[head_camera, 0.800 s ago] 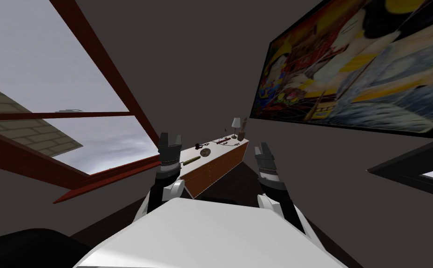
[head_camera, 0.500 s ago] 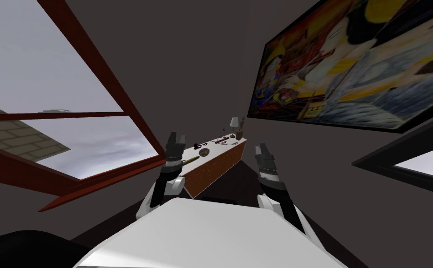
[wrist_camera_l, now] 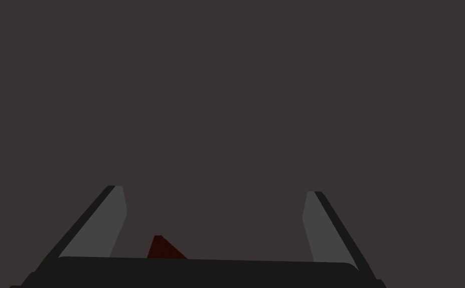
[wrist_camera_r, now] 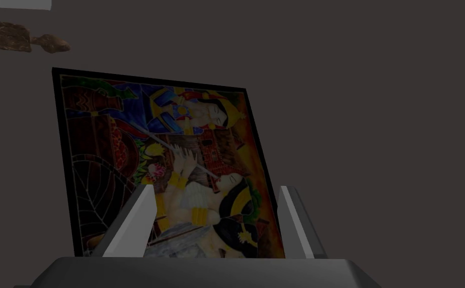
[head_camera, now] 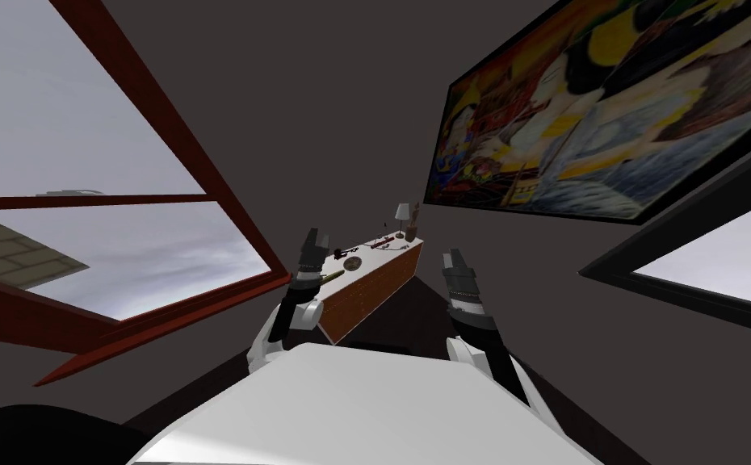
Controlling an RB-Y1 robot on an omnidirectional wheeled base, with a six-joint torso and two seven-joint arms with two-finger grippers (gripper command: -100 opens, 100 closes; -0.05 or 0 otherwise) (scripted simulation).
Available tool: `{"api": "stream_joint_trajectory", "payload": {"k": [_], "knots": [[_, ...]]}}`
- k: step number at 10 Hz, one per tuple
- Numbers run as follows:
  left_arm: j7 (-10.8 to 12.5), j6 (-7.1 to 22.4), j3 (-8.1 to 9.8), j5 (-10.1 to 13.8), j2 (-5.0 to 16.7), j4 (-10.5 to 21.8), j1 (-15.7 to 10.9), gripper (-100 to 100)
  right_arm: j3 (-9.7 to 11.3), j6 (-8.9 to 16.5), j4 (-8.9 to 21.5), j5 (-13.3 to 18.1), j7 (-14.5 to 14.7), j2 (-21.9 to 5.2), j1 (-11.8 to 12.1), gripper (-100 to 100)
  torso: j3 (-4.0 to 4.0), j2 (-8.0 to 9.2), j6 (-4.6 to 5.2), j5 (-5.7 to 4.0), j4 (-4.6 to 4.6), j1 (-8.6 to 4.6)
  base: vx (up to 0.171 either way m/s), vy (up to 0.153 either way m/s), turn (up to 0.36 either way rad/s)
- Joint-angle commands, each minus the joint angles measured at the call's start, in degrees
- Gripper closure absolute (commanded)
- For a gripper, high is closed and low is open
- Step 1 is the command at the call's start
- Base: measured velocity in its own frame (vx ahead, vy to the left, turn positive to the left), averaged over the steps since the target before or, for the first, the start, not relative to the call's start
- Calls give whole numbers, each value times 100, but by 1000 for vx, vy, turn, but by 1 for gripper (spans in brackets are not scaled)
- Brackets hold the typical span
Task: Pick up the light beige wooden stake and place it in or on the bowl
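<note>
**Hanging wide open beside the stake on the sideboard**

The left gripper (head_camera: 315, 240) is raised in front of the near end of a long sideboard (head_camera: 374, 281), which has a white top and a brown wood-grain front. Its two fingers (wrist_camera_l: 114, 220) stand wide apart with nothing between them, facing a flat dark grey surface.

The stake (head_camera: 332, 277) lies flat on the white top at that near end, and in the head view it shows just beside the left wrist. It is a thin, straight rod, drawn olive-yellow rather than beige, and it lies slanted across the top. Any marking on it is too small to tell.

The bowl (head_camera: 353, 263) sits just beyond the stake, a round, shallow, dark brown shape, near it but apart. Further along the top lies a dark red piece (head_camera: 382, 241), and at the far end stands a table lamp (head_camera: 400, 213) with a pale shade.

The right gripper (head_camera: 451, 256) is held up on the other side of the sideboard's near end, its fingers likewise spread wide and empty.
</note>
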Motion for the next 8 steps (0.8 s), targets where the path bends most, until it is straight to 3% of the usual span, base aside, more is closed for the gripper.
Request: {"api": "stream_joint_trajectory", "payload": {"k": [1,2,3,5,8], "knots": [[131,286,-7,104,111,275,-257,-100,0,0,0,0,0,0,0,0,0,0,0,0,0,0,-57,19,-167],[131,429,-7,104,111,275,-257,-100,0,0,0,0,0,0,0,0,4,7,0,0,1,1,-42,17,-49],[231,589,12,188,188,466,-461,-100,0,0,0,0,0,0,1,0,4,5,-4,1,1,2,-35,13,-79],[231,755,12,188,188,466,-461,-100,0,0,0,0,0,0,1,0,1,1,-3,0,1,1,-20,11,-32],[445,1295,64,368,328,894,-897,-100,0,0,0,0,0,0,1,0,-1,-2,-3,1,0,2,-29,13,-100]]}}
